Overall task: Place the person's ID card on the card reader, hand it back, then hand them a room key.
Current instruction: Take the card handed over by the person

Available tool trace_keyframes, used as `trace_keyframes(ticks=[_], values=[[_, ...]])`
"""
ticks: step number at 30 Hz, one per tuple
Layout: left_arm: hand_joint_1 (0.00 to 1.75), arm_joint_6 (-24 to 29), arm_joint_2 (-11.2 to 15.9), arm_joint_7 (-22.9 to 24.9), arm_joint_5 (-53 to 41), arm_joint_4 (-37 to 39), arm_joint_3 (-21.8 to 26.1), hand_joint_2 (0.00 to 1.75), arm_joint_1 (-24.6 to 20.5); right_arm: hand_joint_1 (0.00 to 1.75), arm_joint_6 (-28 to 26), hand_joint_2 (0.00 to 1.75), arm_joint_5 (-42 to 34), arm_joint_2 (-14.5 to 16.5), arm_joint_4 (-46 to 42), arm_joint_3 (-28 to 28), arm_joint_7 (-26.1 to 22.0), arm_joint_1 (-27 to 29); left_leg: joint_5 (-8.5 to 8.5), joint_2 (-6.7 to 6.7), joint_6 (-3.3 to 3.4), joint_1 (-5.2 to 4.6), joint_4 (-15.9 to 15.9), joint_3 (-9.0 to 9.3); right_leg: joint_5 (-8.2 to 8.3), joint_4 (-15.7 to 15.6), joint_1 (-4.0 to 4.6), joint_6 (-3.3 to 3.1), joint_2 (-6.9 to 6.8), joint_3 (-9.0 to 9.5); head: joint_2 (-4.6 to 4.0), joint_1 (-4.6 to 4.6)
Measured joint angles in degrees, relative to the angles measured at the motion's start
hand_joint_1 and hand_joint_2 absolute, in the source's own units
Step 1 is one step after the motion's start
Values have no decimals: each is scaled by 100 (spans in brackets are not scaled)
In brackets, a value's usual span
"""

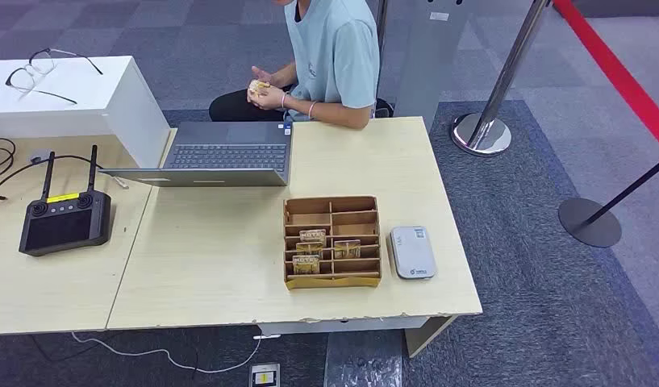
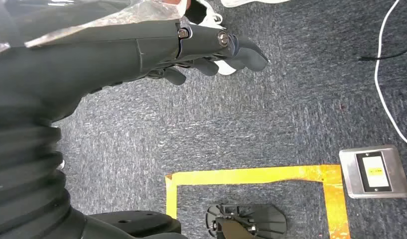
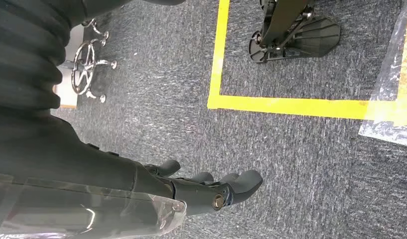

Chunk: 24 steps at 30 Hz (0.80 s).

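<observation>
A person in a light blue shirt [image 1: 335, 56] sits at the table's far side, holding a small card [image 1: 259, 85] in both hands. The grey card reader [image 1: 412, 251] lies flat near the table's front right. Left of it stands a brown compartment box [image 1: 332, 241] with several room key cards [image 1: 312, 248] in its front slots. My left hand [image 2: 206, 52] hangs over grey carpet, fingers loosely apart, holding nothing. My right hand [image 3: 211, 186] also hangs over the carpet, empty with fingers apart.
An open grey laptop [image 1: 221, 153] sits at the table's far edge. A black remote controller [image 1: 64, 219] lies on the left table, with glasses [image 1: 39, 68] on a white box. Stanchion posts [image 1: 483, 129] and a red belt stand at right.
</observation>
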Motion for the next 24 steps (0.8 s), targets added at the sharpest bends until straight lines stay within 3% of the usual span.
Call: trace_keyframes(ticks=[24], values=[[0, 1, -14, 133, -204, -2, -69, 175, -2, 0, -13, 175, -51, 119, 4, 115, 21, 0, 0, 0, 0, 0, 0, 1, 0, 0, 0, 0, 0, 0, 0, 1]])
